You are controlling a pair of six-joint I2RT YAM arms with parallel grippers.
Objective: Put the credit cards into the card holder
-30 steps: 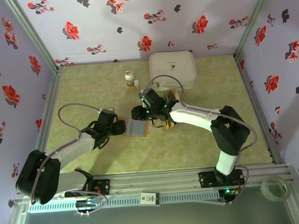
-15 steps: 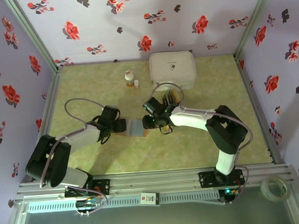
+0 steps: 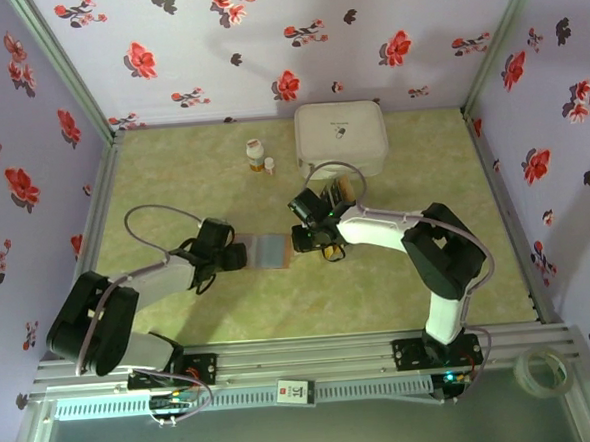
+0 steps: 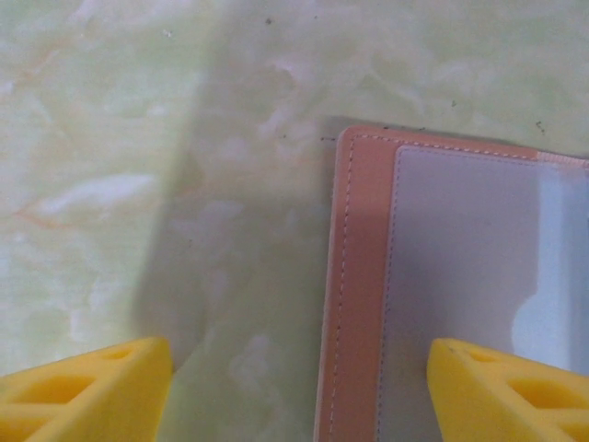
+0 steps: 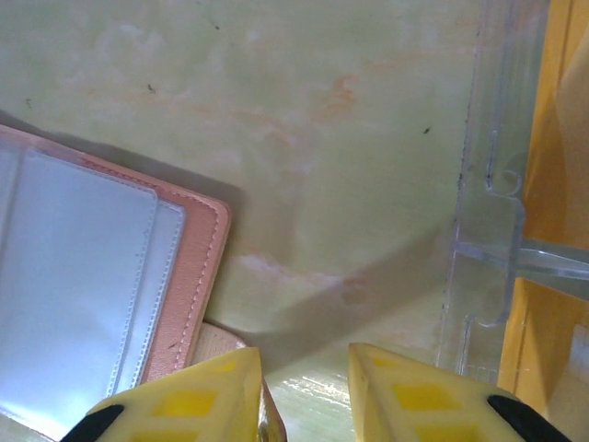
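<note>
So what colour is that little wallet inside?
Card holder: pale grey inside, pinkish-brown stitched edge; clearest in left wrist view.

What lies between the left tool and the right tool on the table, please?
The open card holder lies flat between the left tool and the right tool, as the top external view shows.

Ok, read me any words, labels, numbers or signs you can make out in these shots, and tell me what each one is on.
Nothing here is legible enough to quote.
White box: small dark mark on the lid, too small to read.
Small bottles: labels too blurred to read.
White tag: dark print, too small to read.
Card holder: no lettering on the parts seen, only stitching.
</note>
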